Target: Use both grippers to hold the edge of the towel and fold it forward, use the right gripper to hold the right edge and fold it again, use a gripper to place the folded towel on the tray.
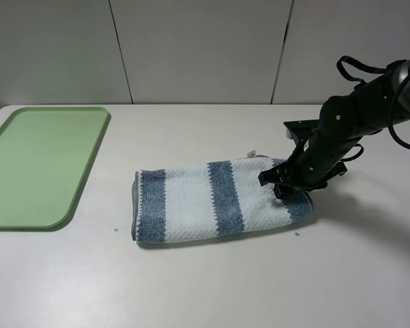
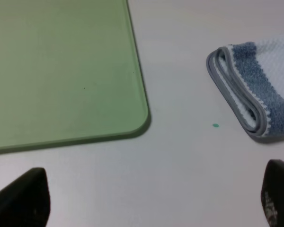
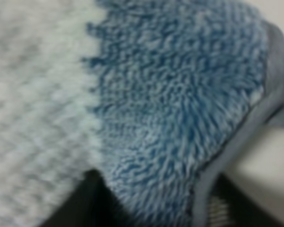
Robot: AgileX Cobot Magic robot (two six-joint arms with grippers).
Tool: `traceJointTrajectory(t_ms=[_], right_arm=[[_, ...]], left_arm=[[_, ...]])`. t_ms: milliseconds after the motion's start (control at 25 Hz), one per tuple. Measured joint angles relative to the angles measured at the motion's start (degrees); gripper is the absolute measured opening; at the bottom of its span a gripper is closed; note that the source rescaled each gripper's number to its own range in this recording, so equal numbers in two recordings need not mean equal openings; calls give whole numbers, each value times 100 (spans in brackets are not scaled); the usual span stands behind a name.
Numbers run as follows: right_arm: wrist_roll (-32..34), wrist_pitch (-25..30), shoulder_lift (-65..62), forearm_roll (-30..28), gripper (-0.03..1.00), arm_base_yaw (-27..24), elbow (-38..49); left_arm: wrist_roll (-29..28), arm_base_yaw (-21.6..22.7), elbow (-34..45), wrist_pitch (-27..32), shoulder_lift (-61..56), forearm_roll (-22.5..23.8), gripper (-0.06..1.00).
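The striped towel (image 1: 212,201) lies folded once in the middle of the table, a long band with its grey hem doubled at the left end (image 2: 236,94). My right gripper (image 1: 285,189) is down on the towel's right end, its fingers sunk into the cloth. The right wrist view is filled by blue terry (image 3: 156,94) and the grey hem (image 3: 232,146) between two dark fingers; the jaws stand open. My left gripper (image 2: 149,203) hovers open over bare table between the light-green tray (image 2: 61,71) and the towel, holding nothing. It is outside the exterior high view.
The tray (image 1: 41,164) lies flat at the table's left side with nothing on it. A small white tag (image 1: 251,154) sticks out at the towel's far edge. Tiny green specks (image 1: 114,229) mark the tabletop. A panelled wall stands behind.
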Motion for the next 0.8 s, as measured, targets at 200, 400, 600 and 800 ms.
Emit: traceJointTrajectory(t_ms=[200, 400, 600, 800], right_arm=[[20, -59, 15, 148, 8, 57, 0], [20, -65, 15, 148, 8, 57, 0], [20, -46, -57, 111, 8, 57, 0], [38, 188, -247, -146, 8, 38, 35]], left_arm=[[0, 0, 0, 0, 0, 0, 88], [0, 0, 0, 0, 0, 0, 88], [0, 0, 0, 0, 0, 0, 88], [0, 0, 0, 0, 0, 0, 88]])
